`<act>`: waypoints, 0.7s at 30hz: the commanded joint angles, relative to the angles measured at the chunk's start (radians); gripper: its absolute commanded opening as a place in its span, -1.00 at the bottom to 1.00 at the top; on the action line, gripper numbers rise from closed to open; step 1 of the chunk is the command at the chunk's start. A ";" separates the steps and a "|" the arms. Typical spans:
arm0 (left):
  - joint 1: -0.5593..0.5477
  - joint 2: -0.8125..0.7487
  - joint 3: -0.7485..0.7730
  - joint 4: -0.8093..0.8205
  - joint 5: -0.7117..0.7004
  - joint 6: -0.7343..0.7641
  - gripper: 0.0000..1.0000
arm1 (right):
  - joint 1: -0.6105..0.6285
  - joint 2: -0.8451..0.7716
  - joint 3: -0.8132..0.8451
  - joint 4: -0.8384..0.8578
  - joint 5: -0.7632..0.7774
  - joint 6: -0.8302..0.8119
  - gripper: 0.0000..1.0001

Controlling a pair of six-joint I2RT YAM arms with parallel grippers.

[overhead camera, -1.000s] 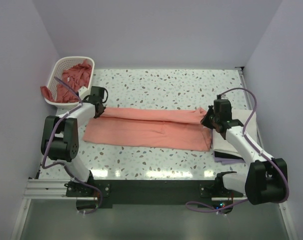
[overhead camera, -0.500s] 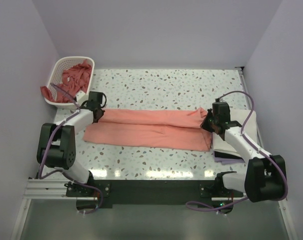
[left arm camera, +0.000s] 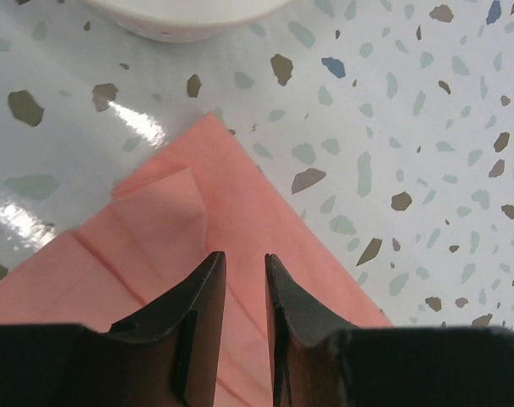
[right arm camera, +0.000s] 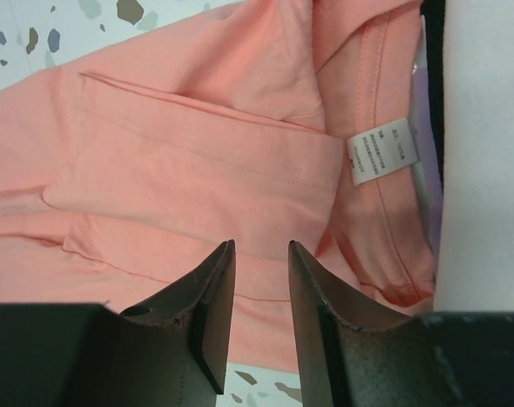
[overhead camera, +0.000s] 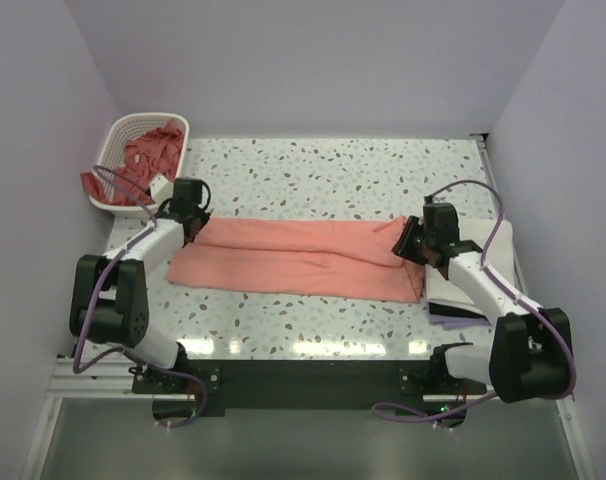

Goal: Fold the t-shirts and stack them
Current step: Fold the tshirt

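I see my left tool (left arm camera: 244,263) and right tool (right arm camera: 261,250) each open a crack, holding nothing, at either end of the pink t-shirt (overhead camera: 298,262) (folded long) on the worktop (overhead camera: 333,170).

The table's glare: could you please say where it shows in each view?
Left wrist: bright streaks on the table beside the pink t-shirt. Top external: pale reflections along its near edge. Right wrist: no glare; care label print unreadably small.
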 commanded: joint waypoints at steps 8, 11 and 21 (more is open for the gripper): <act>-0.029 0.213 0.220 -0.035 -0.012 -0.011 -0.41 | 0.092 0.256 0.243 0.039 0.105 -0.038 -0.24; -0.029 0.233 0.217 -0.041 -0.014 -0.005 -0.42 | 0.092 0.327 0.309 0.048 0.139 -0.052 -0.11; -0.027 0.225 0.156 -0.008 -0.005 0.010 -0.42 | 0.135 0.528 0.493 0.055 0.041 -0.145 0.25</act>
